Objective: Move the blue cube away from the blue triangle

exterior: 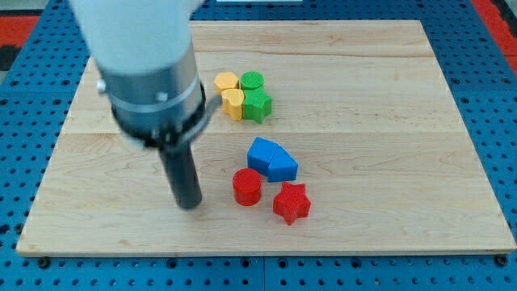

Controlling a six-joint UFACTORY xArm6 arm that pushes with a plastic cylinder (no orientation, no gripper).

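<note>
The blue cube (261, 153) and the blue triangle (282, 167) lie touching each other just right of the board's middle, the cube at the upper left of the triangle. My tip (190, 203) rests on the board to the lower left of them, left of the red cylinder (247, 187). The tip touches no block.
A red star (291, 202) lies below the blue triangle. A cluster near the view's top holds a yellow hexagon (227, 81), a yellow heart (233, 103), a green cylinder (253, 80) and a green star (258, 105). The wooden board (388, 121) sits on a blue pegboard.
</note>
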